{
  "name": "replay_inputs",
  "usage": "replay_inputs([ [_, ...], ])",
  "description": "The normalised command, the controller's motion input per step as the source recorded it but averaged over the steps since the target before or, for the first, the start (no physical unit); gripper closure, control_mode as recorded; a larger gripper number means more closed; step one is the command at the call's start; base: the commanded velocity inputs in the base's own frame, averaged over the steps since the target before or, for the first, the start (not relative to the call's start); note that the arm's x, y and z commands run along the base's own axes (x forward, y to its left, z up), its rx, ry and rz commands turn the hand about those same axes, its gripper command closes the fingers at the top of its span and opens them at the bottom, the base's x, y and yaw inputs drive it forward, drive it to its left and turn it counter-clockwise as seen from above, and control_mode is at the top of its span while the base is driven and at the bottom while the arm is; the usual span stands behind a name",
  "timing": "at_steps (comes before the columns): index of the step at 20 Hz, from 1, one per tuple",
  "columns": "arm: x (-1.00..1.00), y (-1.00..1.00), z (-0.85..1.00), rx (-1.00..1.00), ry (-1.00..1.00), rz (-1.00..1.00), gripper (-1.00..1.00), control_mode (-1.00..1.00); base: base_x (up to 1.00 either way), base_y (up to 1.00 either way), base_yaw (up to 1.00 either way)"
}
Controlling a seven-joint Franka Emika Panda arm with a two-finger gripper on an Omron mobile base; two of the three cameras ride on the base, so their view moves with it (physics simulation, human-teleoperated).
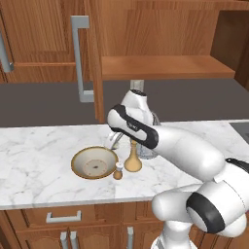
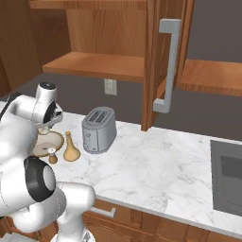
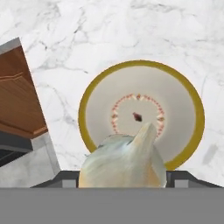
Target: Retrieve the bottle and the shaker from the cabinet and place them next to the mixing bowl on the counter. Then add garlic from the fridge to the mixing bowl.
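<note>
Gripper (image 3: pixel 122 181): in my hand view I see the two dark finger tips standing partly apart with the garlic (image 3: pixel 123 162) between them, so I read it as closed on the bulb and carrying it. In the base views I cannot make out the fingers themselves; the hand sits low over the counter, by the bowl.

Garlic: pale, papery bulb, its pointed tip aimed away from my tool, directly over the near rim of the mixing bowl (image 3: pixel 140 114).

Mixing bowl: straight ahead of my tool, below the bulb. Yellow rim, pale inside, a ring of small red marks round a dark centre spot. It rests on the marble counter (image 1: pixel 39 160).

Bottle (image 1: pixel 132 160): tan, narrow neck and wide base, upright on the counter just beside the bowl, on the toaster side of my hand.

Shaker (image 1: pixel 118 170): small, white cap, upright, just beside the bowl rim and close to the bottle; I cannot tell whether the two touch.

Toaster (image 2: pixel 98 129): silver, two slots, on the counter beyond the bottle, partly behind my arm in the left base view.

Cabinet (image 2: pixel 94 64): above my tool, door open, a bare wooden shelf visible.

Sink (image 2: pixel 227 182): well away from my tool, at the far right of the counter.
</note>
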Motion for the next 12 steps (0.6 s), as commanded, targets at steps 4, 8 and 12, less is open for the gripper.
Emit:
replay_inputs([
  [4, 0.34, 0.35, -0.28, -0.11, 0.08, 0.00, 1.00, -1.00, 0.00, 0.00, 0.00],
  [8, 0.24, 0.10, -0.38, -0.07, 0.03, 0.00, 1.00, -1.00, 0.00, 0.00, 0.00],
  [12, 0.22, 0.00, -0.39, -0.03, 0.00, 0.01, 1.00, -1.00, 0.00, 0.00, 0.00],
])
